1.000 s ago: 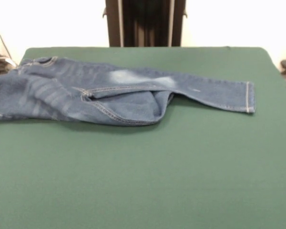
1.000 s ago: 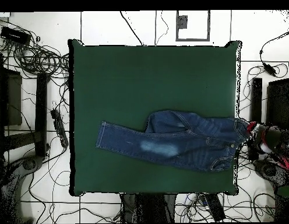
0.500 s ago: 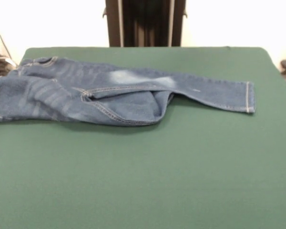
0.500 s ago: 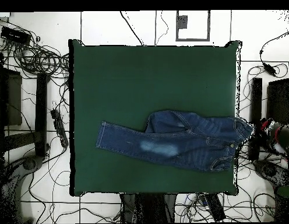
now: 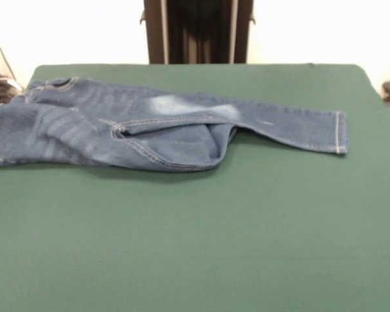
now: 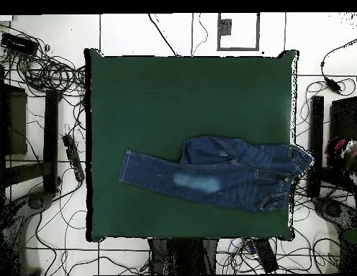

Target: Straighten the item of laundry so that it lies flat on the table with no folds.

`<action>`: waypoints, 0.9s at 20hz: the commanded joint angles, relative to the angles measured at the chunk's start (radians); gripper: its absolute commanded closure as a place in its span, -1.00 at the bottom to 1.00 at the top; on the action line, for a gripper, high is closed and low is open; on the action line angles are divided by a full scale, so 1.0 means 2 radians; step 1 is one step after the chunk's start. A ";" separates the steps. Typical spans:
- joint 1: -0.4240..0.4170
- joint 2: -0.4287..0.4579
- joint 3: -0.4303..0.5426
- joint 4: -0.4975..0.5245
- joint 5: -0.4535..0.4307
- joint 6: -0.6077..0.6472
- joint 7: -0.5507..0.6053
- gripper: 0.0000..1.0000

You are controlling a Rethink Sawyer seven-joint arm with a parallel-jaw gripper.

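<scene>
Gripper (image 6: 348,152): off the table (image 6: 174,93), just beyond its edge; wide or narrow, cannot tell.
Jeans (image 6: 224,176): waistband end nearest the gripper, at the table's rim; one leg stretched straight away from it.
Fold: second leg doubled back, around the jeans' middle.
Step, as judged: pinch only the doubled leg's top layer and draw it outward, low and slow.

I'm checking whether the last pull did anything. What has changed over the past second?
In the overhead view, the red and black object beside the table's edge near the jeans' waistband has drawn away outward, off the cloth. The jeans stayed put: one leg stretched out, the other still folded under at the middle, waistband at the edge of the table. No gripper shows over the table.
</scene>
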 commanded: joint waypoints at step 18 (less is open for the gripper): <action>0.140 -0.061 -0.074 0.188 0.109 0.022 0.247 -1.00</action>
